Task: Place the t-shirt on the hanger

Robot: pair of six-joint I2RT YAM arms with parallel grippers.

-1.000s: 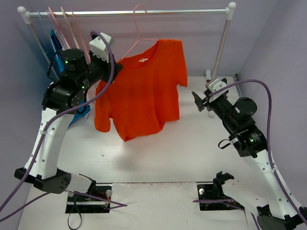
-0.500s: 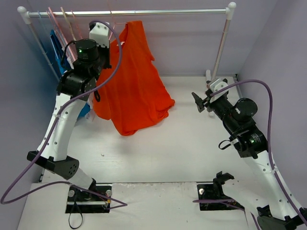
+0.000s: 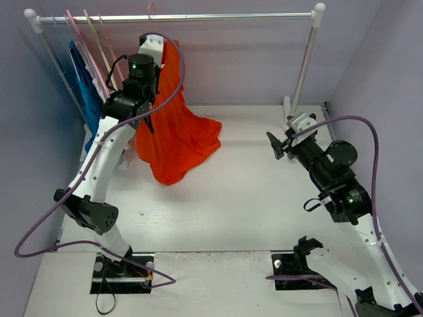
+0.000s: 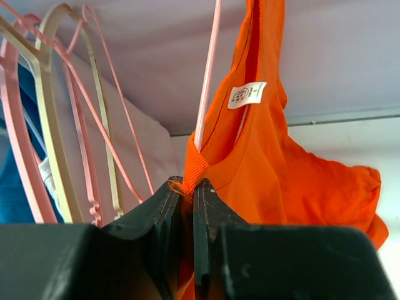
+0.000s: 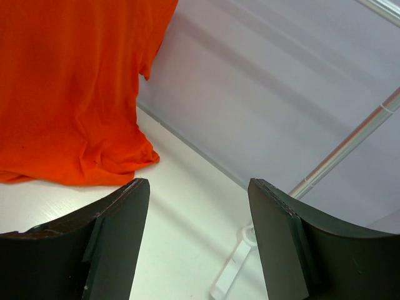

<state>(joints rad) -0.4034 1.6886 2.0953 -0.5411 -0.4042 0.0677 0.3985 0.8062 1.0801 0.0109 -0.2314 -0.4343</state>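
T-shirt (image 3: 177,132) is hung long-ways vertical, neck up by the rail (image 3: 231,16) at the white table's (image 3: 251,191) back-left corner, hem hanging above it, lilac walls around. Collar's pinched in the left gripper (image 4: 187,187) beside the hanger (image 4: 209,75); right gripper (image 5: 197,187) jaws are spread.

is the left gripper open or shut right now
Shut: in the left wrist view the left gripper has its jaws pinched on the t-shirt at the neck edge, just below the hanger wire.
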